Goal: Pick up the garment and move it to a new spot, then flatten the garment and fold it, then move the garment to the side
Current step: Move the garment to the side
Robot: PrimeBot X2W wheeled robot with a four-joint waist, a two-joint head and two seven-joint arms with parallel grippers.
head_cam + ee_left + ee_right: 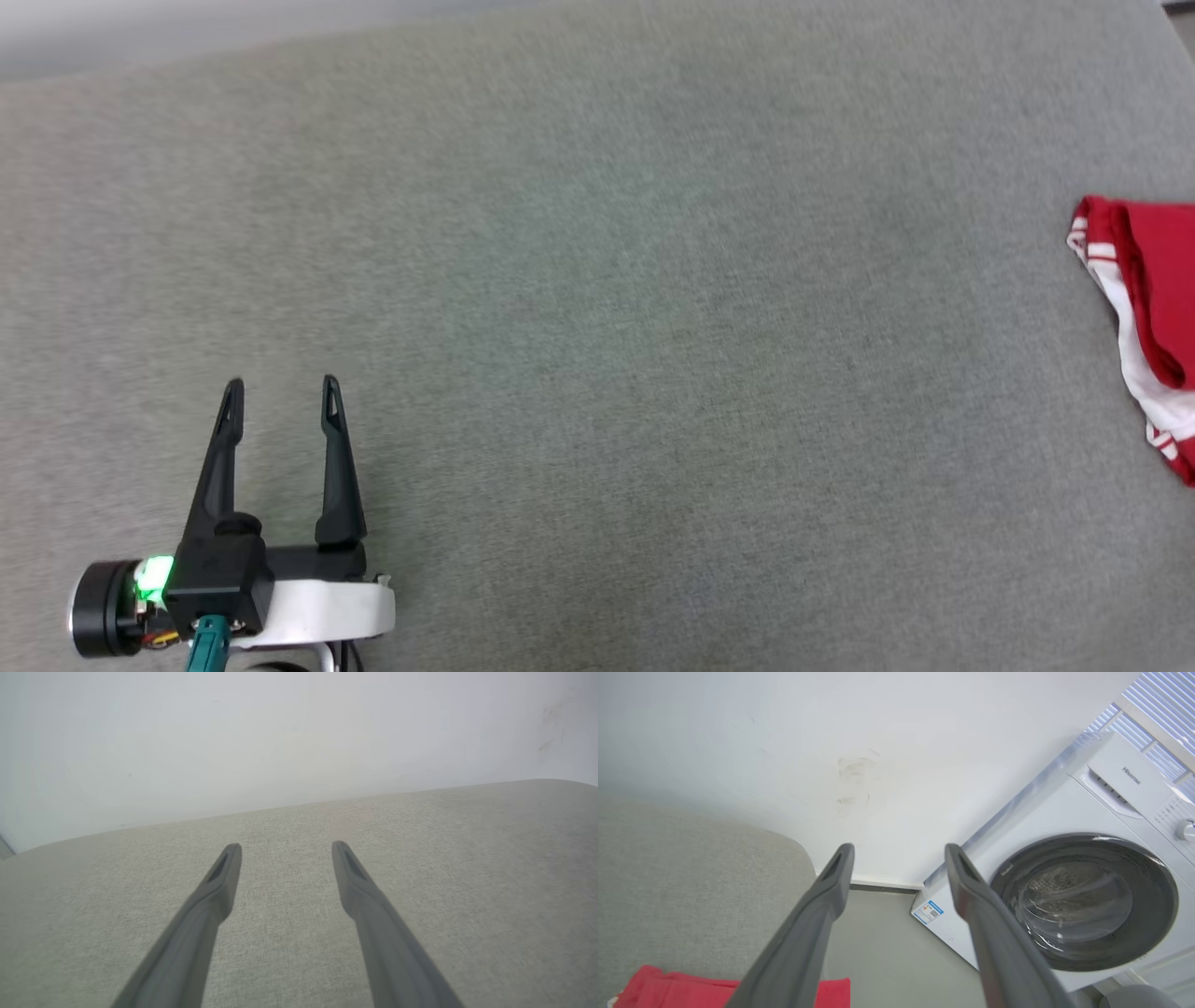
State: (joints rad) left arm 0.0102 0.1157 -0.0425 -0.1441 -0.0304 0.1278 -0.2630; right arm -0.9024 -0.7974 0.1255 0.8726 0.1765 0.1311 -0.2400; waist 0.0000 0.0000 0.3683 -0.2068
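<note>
The garment [1153,308] lies folded at the right edge of the grey surface [597,280], apparently set aside as asked, so the right gripper [899,851] hangs spread and empty over it, and the left gripper [280,385], spread too, idles near the front-left corner.

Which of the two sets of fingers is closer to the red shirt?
The right gripper: the shirt lies right by its fingers, while the left gripper sits far off.

A desk [597,327] covered in grey woven fabric runs up to a plain white wall [738,742] marked by a faint scuff [852,779]. Past the desk's rounded corner lies a grey floor [878,956], where a white front-loading washing machine [1083,900] stands near slatted window blinds [1164,700]. The light is soft and even.
</note>
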